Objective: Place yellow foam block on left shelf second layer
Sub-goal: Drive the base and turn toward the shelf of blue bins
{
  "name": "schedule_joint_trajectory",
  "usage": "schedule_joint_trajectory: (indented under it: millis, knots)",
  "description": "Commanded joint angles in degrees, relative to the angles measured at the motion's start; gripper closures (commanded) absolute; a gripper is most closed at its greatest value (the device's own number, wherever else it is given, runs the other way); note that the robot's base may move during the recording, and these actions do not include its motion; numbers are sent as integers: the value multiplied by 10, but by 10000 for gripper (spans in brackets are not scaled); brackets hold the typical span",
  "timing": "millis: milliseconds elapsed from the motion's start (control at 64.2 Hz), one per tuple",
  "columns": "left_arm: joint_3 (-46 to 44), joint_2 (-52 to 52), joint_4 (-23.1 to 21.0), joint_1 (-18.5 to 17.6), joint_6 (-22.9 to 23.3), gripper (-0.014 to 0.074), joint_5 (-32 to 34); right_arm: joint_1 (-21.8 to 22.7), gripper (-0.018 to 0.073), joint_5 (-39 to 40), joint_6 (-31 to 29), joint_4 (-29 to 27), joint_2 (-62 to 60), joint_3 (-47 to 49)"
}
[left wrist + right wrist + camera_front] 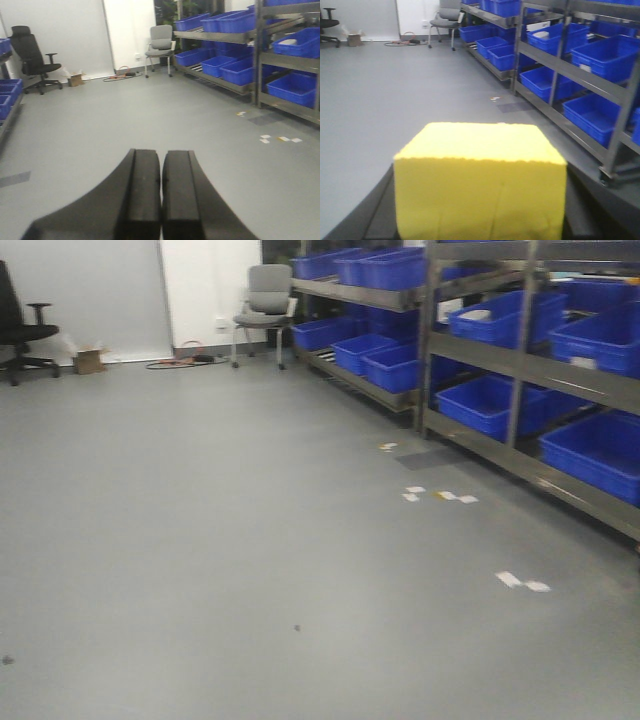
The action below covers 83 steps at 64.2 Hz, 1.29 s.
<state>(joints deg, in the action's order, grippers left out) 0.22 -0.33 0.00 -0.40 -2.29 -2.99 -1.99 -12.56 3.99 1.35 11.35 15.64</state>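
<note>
Grasping the yellow foam block [480, 175] centrally is the right claw [480, 220]; left claw [161, 190] clenched empty.

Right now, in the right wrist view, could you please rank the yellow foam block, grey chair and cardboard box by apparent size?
1. yellow foam block, though nearness inflates it
2. grey chair
3. cardboard box

And the left gripper [161, 152] is showing two matte black fingers [142, 195], smooth, curving, widening toward their base; the right fingers [377, 215] are showing dark grey, equally plain.
</note>
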Motion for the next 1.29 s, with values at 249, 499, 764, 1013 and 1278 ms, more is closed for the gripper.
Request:
schedule_joint_trajectory:
  millis: [249, 499, 764, 1013, 1278]
  knots:
    - [15, -11, -6, 0, 2, 472, 46, 5, 52, 55, -2, 0, 6, 16]
    - [15, -11, -6, 0, 2, 472, 46, 5, 52, 55, -2, 0, 6, 16]
    - [15, -11, -6, 0, 2, 472, 46, 5, 52, 55, -2, 0, 6, 16]
    - [15, -11, -6, 0, 2, 472, 46, 5, 52, 55, -2, 0, 6, 16]
    - [15, -11, -6, 0, 2, 472, 46, 5, 52, 55, -2, 0, 6, 16]
